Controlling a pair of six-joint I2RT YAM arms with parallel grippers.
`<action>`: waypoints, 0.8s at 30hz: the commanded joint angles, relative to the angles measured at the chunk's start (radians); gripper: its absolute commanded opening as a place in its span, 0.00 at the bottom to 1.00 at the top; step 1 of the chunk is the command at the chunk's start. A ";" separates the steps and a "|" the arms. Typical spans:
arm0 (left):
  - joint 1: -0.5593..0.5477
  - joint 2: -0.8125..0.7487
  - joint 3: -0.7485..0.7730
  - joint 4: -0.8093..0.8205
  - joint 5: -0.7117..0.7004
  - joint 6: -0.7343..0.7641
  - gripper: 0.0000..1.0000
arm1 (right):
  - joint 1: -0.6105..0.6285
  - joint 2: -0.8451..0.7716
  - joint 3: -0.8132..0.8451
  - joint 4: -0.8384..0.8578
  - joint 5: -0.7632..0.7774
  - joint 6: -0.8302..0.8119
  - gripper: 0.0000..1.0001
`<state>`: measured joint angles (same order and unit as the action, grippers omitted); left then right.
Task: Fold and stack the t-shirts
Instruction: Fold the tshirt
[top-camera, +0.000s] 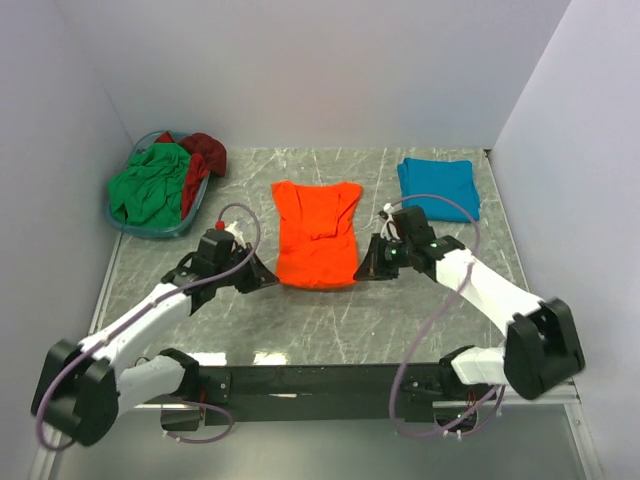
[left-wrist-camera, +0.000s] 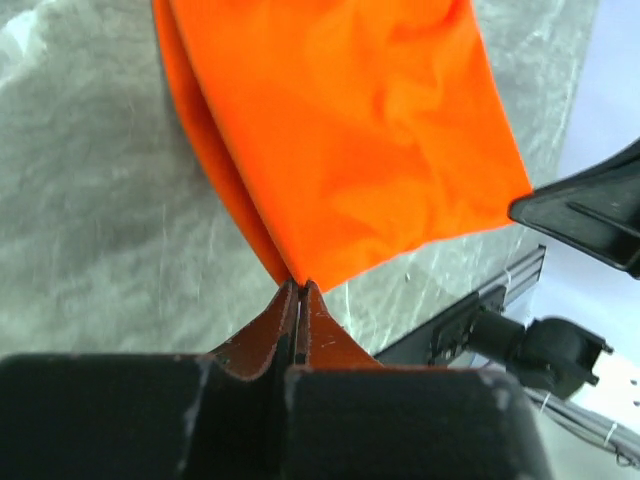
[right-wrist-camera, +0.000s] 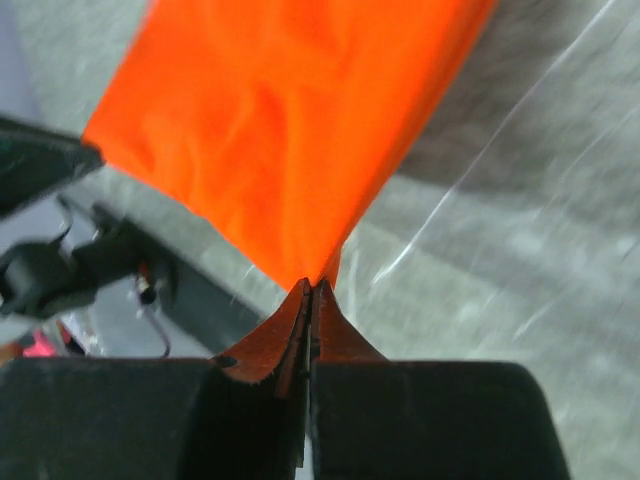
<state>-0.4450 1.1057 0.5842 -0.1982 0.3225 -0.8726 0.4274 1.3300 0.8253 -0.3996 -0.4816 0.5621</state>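
Note:
The orange t-shirt lies in the middle of the table, folded to a rough rectangle with its sleeves tucked in. My left gripper is shut on its near left corner. My right gripper is shut on its near right corner. The near edge is lifted a little between them. A folded teal blue t-shirt lies at the back right. The green t-shirt and the dark red t-shirt are crumpled in the basket.
The blue plastic basket stands at the back left corner. White walls close the table on three sides. The black base rail runs along the near edge.

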 joint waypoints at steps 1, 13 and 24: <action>-0.004 -0.092 0.040 -0.164 -0.013 0.043 0.00 | 0.014 -0.129 -0.006 -0.151 -0.058 -0.031 0.00; -0.004 -0.144 0.253 -0.248 -0.099 0.076 0.00 | 0.014 -0.267 0.074 -0.255 -0.080 -0.045 0.00; 0.026 0.210 0.509 -0.083 -0.056 0.127 0.00 | -0.073 -0.146 0.196 -0.185 -0.003 -0.021 0.00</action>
<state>-0.4355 1.2617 1.0012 -0.3607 0.2649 -0.7879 0.3828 1.1614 0.9451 -0.6216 -0.5110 0.5461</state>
